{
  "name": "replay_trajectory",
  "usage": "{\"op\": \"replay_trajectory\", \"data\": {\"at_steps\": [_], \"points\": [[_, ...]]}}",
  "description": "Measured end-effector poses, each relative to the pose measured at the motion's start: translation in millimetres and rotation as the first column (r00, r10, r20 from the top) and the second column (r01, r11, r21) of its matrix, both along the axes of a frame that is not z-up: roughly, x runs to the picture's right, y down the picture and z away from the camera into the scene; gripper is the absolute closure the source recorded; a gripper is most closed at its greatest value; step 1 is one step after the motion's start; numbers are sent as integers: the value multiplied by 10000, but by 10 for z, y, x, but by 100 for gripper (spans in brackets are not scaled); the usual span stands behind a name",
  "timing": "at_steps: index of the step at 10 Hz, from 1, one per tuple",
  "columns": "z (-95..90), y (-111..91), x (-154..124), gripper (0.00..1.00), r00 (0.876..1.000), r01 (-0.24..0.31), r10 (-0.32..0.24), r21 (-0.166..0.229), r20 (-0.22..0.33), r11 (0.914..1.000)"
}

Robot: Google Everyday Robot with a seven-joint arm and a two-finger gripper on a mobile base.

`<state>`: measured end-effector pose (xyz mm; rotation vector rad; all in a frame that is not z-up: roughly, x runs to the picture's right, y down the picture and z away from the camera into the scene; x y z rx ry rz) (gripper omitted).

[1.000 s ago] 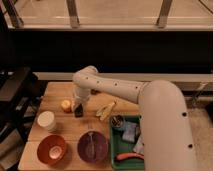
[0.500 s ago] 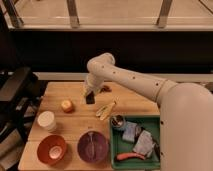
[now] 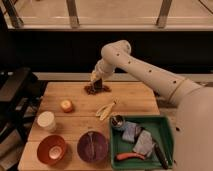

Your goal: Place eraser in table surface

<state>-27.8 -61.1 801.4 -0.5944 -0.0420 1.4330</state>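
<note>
My gripper [image 3: 96,80] hangs over the far edge of the wooden table surface [image 3: 135,100], left of the middle. It is shut on the eraser [image 3: 98,86], a small dark block that sticks down from the fingers. I cannot tell whether the block's lower end touches the planks. A dark brownish patch lies on the wood right beneath it. The pale arm comes in from the lower right and bends over the table's back edge.
An orange ball [image 3: 66,105] and a yellow peel-like thing [image 3: 106,109] lie mid-table. A white cup [image 3: 46,121], an orange bowl [image 3: 51,149] and a purple bowl [image 3: 92,146] sit at the front left. The green tray [image 3: 170,131] at the front right holds cloths, an orange stick and a dark tool.
The gripper has carried the dark block from beside the orange ball away to the back and right, to the table's far edge. Everything else stays put.
</note>
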Motion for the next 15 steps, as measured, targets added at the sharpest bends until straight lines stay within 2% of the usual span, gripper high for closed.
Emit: {"op": "replay_trajectory", "data": {"at_steps": [2, 3, 4, 5, 6, 7, 9, 10, 12, 13, 15], "points": [[35, 47, -40, 98, 10000, 74, -73, -131, 40, 9999], [114, 150, -66, 89, 9999, 124, -121, -363, 91, 9993], [212, 280, -108, 80, 9997, 180, -170, -611, 166, 9980], [308, 412, -153, 76, 9995, 212, -192, -837, 250, 9963], [466, 636, -210, 74, 9991, 218, -172, -1217, 389, 9923], [544, 757, -261, 74, 9987, 248, -179, -1438, 485, 9893], [740, 1090, -475, 74, 9964, 417, -253, -2081, 807, 9772], [825, 1253, -586, 74, 9947, 502, -263, -2462, 992, 9679], [887, 1424, -710, 71, 9923, 613, -271, -2890, 1208, 9554], [911, 1513, -788, 60, 9904, 701, -295, -3077, 1348, 9489], [931, 1611, -879, 42, 9876, 813, -319, -3266, 1537, 9417]]}}
